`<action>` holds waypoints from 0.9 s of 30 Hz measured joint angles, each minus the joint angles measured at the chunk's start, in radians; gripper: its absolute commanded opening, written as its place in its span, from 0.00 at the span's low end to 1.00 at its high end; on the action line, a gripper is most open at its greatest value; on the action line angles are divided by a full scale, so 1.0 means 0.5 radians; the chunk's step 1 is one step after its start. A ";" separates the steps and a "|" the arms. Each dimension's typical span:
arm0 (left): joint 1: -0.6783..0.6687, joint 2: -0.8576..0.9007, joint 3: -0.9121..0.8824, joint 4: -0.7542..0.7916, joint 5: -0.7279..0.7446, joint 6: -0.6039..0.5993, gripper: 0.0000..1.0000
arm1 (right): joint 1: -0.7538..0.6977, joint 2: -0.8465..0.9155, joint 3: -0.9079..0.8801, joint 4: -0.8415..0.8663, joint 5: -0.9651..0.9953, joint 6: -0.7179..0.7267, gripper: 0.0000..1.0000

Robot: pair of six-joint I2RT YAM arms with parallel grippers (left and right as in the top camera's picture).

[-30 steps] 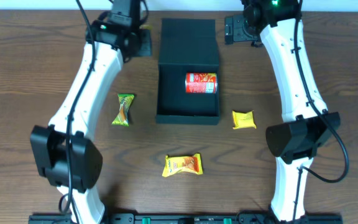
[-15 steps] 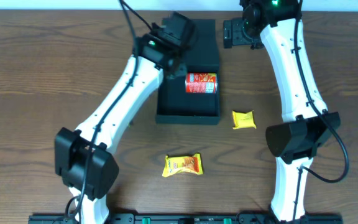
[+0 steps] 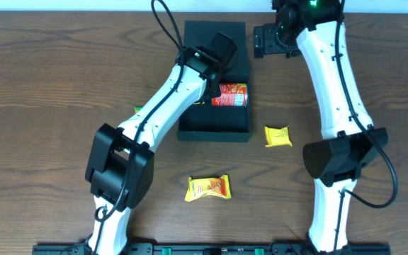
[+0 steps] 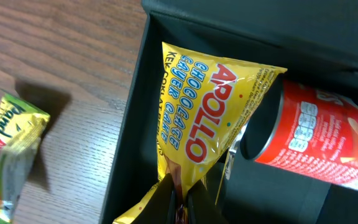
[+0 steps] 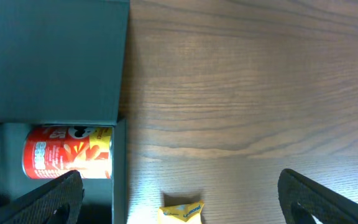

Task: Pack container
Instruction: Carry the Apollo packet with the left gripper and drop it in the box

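Left wrist: yellow Apollo packet (image 4: 204, 118) is clamped by left gripper (image 4: 180, 202) over the open container (image 3: 214, 132), beside red can (image 4: 316, 143). Container is placed far-centre between both arms. Right gripper (image 5: 182, 199) is spread apart.

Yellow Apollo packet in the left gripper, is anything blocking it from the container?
Nothing visible does. The packet hangs over the open left side of the container; the red can lies beside it.
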 measured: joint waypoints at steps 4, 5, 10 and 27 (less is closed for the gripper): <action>0.000 0.021 0.000 0.048 0.018 -0.034 0.09 | 0.000 0.000 0.000 0.005 -0.005 0.000 0.99; -0.001 0.024 0.000 0.055 0.018 -0.048 0.10 | 0.000 0.000 0.000 0.005 -0.008 0.000 0.99; -0.006 0.085 0.000 0.129 0.032 -0.086 0.08 | 0.000 0.000 0.000 0.015 -0.009 0.000 0.99; -0.012 0.163 -0.004 0.197 0.019 -0.076 0.20 | -0.011 0.000 0.000 0.024 -0.010 0.000 0.99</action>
